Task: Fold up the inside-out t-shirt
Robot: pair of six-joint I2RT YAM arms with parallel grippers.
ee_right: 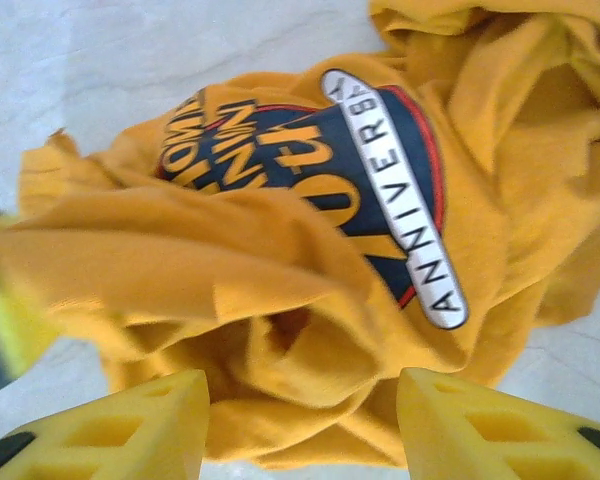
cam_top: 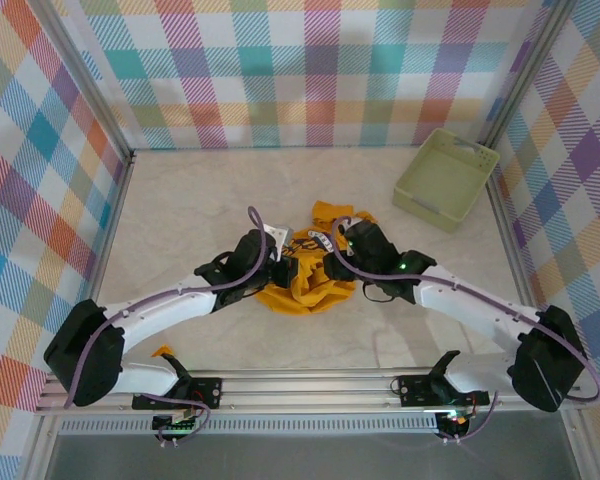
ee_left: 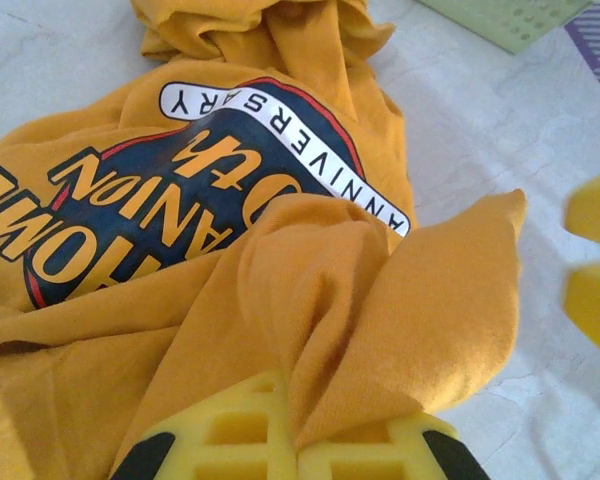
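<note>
Cloth lies bunched in a crumpled heap at the middle of the pale marbled tabletop (cam_top: pixel 200 200): the mustard-orange t-shirt (cam_top: pixel 310 292), caught between the two arms' heads, with a small lobe of it reaching out on the far side. Its chest print faces up, a navy badge (ee_left: pixel 220 170) with yellow letters, red edging and a white band reading ANNIVERSARY, creased and partly buried under folds.

The left gripper (ee_left: pixel 298 445) is clenched on the shirt. A thick ridge of fabric rises straight out from between its two yellow fingers (ee_left: pixel 220 440), which press against it on both sides. From that pinch the cloth fans into a loose flap towards the right.

The right gripper (ee_right: pixel 300 385) stands released, its yellow fingers (ee_right: pixel 500 430) spread wide with rumpled shirt bulging in the gap. Whether either finger touches the cloth cannot be told. In the top view both grippers meet over the heap, close together, left at the left side and right at the right side.

The pale green plastic basket (cam_top: pixel 447 178) sits at the far right of the table, near the plaid wall (cam_top: pixel 310 70), well apart from the shirt. It is turned at an angle, and its whole floor and slotted walls are open to view. A corner of it shows in the left wrist view beyond the shirt.
</note>
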